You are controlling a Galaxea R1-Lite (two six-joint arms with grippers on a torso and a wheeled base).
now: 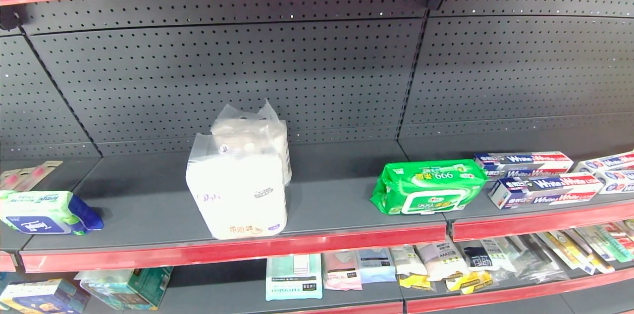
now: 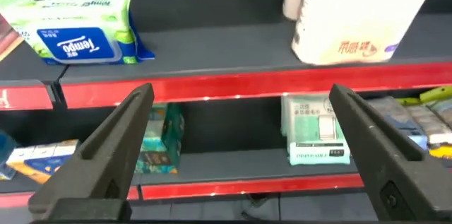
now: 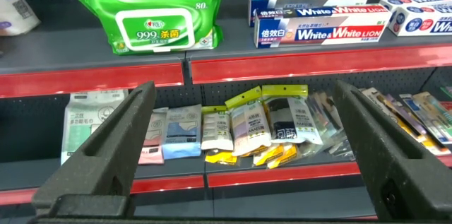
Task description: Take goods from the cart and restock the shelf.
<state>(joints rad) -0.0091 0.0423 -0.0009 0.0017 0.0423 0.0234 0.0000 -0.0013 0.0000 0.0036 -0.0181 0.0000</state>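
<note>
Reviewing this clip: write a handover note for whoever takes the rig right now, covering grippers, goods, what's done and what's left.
Left gripper: open, holding nothing, in front of the shelf.
Right gripper: open, holding nothing, also facing the shelving.
Goods: the toilet paper pack stands upright near the shelf's front edge. The green wipes pack lies to its right, with the toothpaste boxes beyond. The blue-green tissue pack is at the far left.
Done: these goods sit on the shelf.
Left: bare stretches remain, so probably fetch more goods.

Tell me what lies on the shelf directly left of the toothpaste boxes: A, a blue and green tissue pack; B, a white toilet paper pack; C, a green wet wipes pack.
C: the green wet wipes pack lies beside the toothpaste boxes; the toilet paper pack stands farther left.
</note>
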